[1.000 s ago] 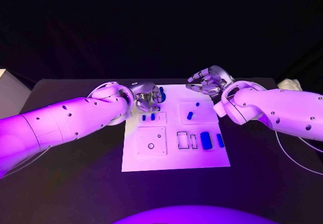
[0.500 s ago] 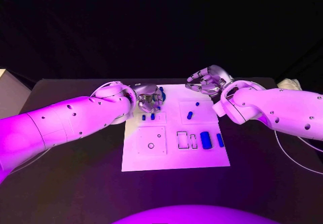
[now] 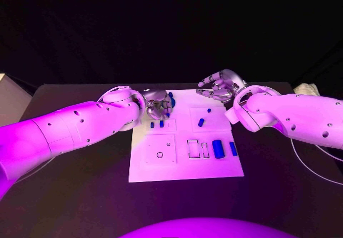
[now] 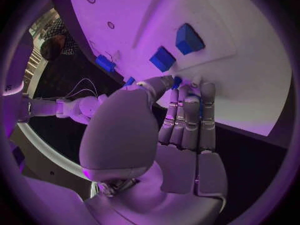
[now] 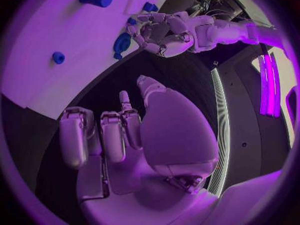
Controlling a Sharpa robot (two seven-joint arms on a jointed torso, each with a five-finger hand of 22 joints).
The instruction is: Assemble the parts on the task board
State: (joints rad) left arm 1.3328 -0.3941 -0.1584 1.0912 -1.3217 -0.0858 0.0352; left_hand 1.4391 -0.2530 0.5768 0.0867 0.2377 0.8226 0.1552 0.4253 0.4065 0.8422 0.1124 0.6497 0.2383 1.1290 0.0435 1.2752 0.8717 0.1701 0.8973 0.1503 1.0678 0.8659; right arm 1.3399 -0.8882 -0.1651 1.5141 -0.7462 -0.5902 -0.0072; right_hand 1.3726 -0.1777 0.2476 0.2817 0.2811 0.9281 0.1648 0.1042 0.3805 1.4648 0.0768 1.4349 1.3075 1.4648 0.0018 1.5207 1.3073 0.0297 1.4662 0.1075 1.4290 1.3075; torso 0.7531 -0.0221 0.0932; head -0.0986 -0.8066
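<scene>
at far left corner of task board (image 3: 186, 166): left hand (image 3: 157, 103) fingers closing around blue part (image 3: 171, 100); right hand (image 3: 221, 85) released, hovering. step: pickup. next: carry part to socket.

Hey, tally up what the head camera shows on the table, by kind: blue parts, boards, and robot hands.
blue parts: 7 in plain sight
task board: 1
hands: 2, the left hand and the right hand
Total: 10
</scene>
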